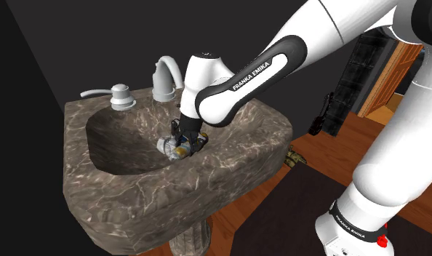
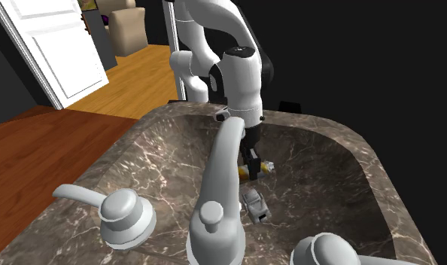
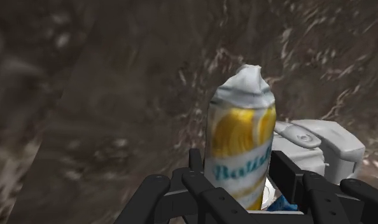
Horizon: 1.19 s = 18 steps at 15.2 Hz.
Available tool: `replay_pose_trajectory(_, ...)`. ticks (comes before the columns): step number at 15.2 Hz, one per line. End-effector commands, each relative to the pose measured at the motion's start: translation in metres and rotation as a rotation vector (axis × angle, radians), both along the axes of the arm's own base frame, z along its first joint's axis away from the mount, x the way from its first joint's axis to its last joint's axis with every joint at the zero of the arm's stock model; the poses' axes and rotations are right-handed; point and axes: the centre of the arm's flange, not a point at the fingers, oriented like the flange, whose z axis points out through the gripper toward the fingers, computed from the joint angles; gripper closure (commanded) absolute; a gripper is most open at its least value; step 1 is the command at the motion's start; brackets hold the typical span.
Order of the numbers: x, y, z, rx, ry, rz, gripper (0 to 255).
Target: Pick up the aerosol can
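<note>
Wrist view: end effector (image 3: 238, 167) clasps aerosol can (image 3: 240, 137) inside basin (image 3: 86, 95).

- Second exterior view: the faucet spout (image 2: 226, 158) stood just left of the gripper's fingers, and just yellow slivers of the aerosol can (image 2: 267, 167) peeked past it.
- Wrist view: the can's lower end was hidden behind the black fingers (image 3: 283, 170), and its blue lettering was blurred but partly readable.
- The grey boxy object (image 3: 321, 143) sat partly behind the can.
- Shoulder view: the sink pedestal (image 1: 189, 244) ran off the bottom edge.
</note>
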Motion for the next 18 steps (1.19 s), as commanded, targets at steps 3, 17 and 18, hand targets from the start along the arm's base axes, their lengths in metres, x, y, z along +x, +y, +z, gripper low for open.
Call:
replay_pose_trajectory(3,-0.001,0.0,0.01,0.0,0.0,-0.001,255)
replay_pose_trajectory(17,-0.001,0.0,0.079,0.0,0.0,-0.001,255)
replay_pose_trajectory(18,-0.001,0.0,0.079,0.0,0.0,-0.001,255)
